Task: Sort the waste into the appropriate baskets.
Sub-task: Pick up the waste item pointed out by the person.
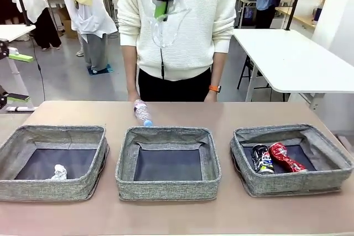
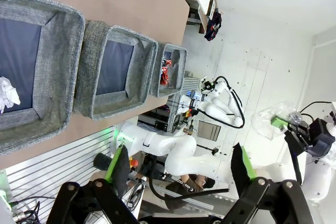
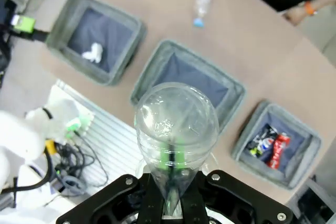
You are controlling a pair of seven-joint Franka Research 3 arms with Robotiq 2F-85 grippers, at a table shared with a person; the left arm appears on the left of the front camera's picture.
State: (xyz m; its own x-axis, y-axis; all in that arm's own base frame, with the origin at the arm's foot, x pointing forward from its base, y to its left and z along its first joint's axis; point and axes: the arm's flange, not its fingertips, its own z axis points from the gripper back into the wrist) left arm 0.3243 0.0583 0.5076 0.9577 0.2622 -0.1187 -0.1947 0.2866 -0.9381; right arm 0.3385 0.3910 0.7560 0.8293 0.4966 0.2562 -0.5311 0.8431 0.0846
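Right gripper [image 3: 169, 179] is pinched on the clear cup [image 3: 176, 121]. It holds the cup high above the table [image 1: 232, 115], roughly over the near side of the middle basket [image 3: 152, 72] as we read the wrist view. Left gripper [image 2: 178, 163] is spread wide, with nothing between its fingers.

Risks we see:
- The cup is thin and light. Released from this height it can drift, or bounce off a soft rim onto the table or into a neighbouring basket. We'd lower it first.
- The pinch looks to flatten the wall near the fingers, so the cup may cling to a pad or spring sideways on release.
- Wrong bin: the paper ball [image 1: 59, 172] sits in the left basket [image 1: 55, 131], and the dark can [image 1: 261, 158] and red can [image 1: 286, 157] are in the right basket [image 1: 334, 153]. We judge middle = plastic.
- The bottle [image 1: 142, 113] lies on its side just beyond the middle basket's far rim, not yet sorted. It's round, so a nudge rolls it. The person's hand [image 1: 133, 96] rests at the far table edge close by, so a reach there needs care.

Orientation:
- Cup: the long axis runs along the fingers, with the far round end pointing down at the table. We can't tell whether that end is the mouth or the base.
- Bottle: the long axis runs roughly far-to-near, with the blue cap [image 1: 147, 122] toward the robot's side.
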